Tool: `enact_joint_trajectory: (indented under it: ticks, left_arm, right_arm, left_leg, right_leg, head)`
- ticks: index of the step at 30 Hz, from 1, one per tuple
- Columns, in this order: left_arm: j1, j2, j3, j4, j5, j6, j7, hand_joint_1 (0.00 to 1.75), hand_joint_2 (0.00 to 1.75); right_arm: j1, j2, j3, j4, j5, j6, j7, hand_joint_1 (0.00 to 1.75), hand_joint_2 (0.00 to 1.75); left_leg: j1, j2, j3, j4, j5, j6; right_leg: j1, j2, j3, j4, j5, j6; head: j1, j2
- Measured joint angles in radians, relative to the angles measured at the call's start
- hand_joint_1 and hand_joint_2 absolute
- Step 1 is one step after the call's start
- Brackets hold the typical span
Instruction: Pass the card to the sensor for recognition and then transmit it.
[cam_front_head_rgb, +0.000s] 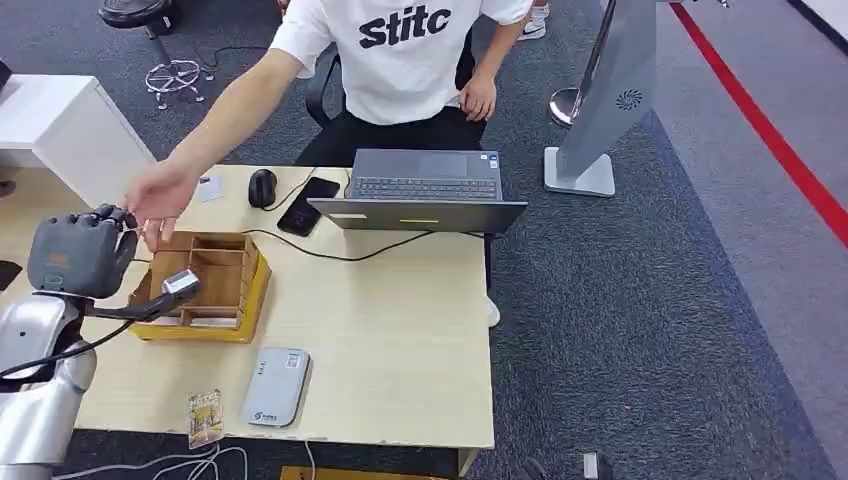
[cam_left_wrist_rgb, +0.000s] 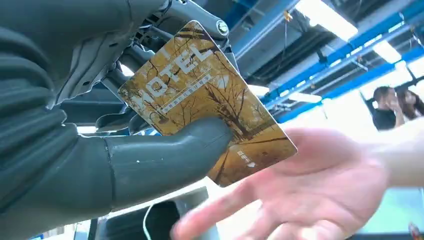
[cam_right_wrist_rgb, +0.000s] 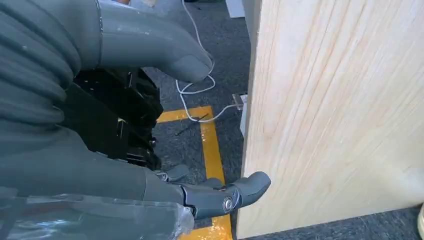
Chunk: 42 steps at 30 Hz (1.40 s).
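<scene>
My left hand is raised over the table's left edge. It pinches a brown-gold hotel card between the thick thumb and the darker fingers behind it. A person's open hand reaches across the table right up to my fingers; their palm lies just beyond the card's free corner, and I cannot tell if they touch. The grey-white card sensor lies flat near the table's front edge. My right hand hangs beside the table's front right corner, fingers apart and holding nothing.
A wooden compartment box stands just right of my left hand. A second card lies by the sensor. Laptop, mouse and phone sit at the far edge before the seated person. Cables and yellow floor tape run below the table.
</scene>
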<state>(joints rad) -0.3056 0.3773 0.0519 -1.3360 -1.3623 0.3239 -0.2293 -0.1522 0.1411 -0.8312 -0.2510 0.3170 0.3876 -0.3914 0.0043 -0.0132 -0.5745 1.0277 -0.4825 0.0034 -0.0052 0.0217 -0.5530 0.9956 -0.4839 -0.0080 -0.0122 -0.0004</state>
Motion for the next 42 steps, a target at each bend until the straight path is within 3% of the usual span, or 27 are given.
enact_joint_trajectory:
  ticks: [8,9,16,17,18,27,31,35,42]
  left_arm:
    - [-0.004,0.000,-0.008,-0.017,-0.002,0.000,0.002,1.75,1.75]
    - [-0.004,0.000,-0.008,-0.018,-0.002,0.000,0.002,1.57,1.75]
    - [-0.005,0.000,-0.008,-0.021,-0.003,0.001,0.002,1.57,1.75]
    - [-0.005,0.000,-0.008,-0.021,-0.003,0.001,0.002,0.21,1.75]
    - [-0.005,0.000,-0.008,-0.021,-0.003,0.001,0.002,0.00,1.75]
    - [0.004,-0.001,-0.008,-0.036,-0.008,0.019,0.013,0.00,1.75]
    - [0.058,-0.019,-0.006,-0.108,0.079,0.063,-0.004,0.00,1.75]
    - [0.214,-0.091,0.031,-0.310,0.179,0.108,-0.065,0.00,1.75]
    - [0.553,-0.288,0.144,-0.670,0.468,0.198,-0.290,0.00,1.75]
  right_arm:
    - [0.000,0.002,0.008,0.000,-0.002,0.000,0.000,0.00,1.75]
    - [0.000,0.002,0.008,0.000,-0.002,0.000,0.000,0.00,1.75]
    - [0.000,0.002,0.008,0.000,-0.003,0.000,0.000,0.00,1.75]
    - [0.000,0.002,0.008,0.000,-0.003,0.000,0.000,0.00,1.75]
    - [0.000,0.002,0.008,0.000,-0.003,0.000,0.000,0.00,1.75]
    - [0.000,0.002,0.009,0.000,-0.004,0.002,-0.006,0.00,1.75]
    - [0.002,0.002,0.010,0.000,-0.027,0.007,-0.011,0.00,1.75]
    - [0.018,0.002,0.001,0.000,-0.065,0.035,-0.024,0.00,1.75]
    - [0.068,0.001,-0.043,0.000,-0.105,0.081,-0.033,0.00,1.75]
  left_leg:
    - [0.000,0.000,0.000,0.000,0.000,0.000]
    - [0.000,0.000,0.000,0.000,0.000,0.000]
    - [0.000,0.001,0.000,0.000,0.000,0.000]
    - [0.000,0.001,0.000,0.000,0.000,0.000]
    - [0.000,0.001,0.000,0.000,0.000,0.000]
    - [0.000,0.001,0.000,0.000,0.000,0.000]
    - [0.000,0.001,0.000,0.000,0.000,0.000]
    - [0.000,0.002,0.000,0.000,-0.003,0.001]
    - [-0.002,0.003,0.000,0.000,-0.007,0.002]
  right_leg:
    - [0.000,0.000,0.000,0.000,0.000,0.000]
    - [0.000,0.000,0.000,0.000,0.000,0.000]
    - [0.000,0.002,0.000,0.000,0.000,0.000]
    - [0.000,0.002,-0.001,0.000,0.000,0.000]
    - [0.000,0.002,-0.001,0.000,0.000,0.000]
    - [0.000,0.001,0.000,0.000,0.000,0.000]
    - [0.000,0.001,0.000,0.000,0.000,0.000]
    - [0.000,0.004,0.000,0.000,-0.001,0.000]
    - [-0.001,0.004,0.000,-0.002,-0.005,0.004]
  head:
    - [0.000,0.000]
    - [0.000,0.000]
    - [0.000,0.000]
    - [0.000,0.000]
    - [0.000,0.000]
    - [0.000,0.000]
    - [0.000,0.000]
    - [0.000,0.000]
    - [0.000,0.000]
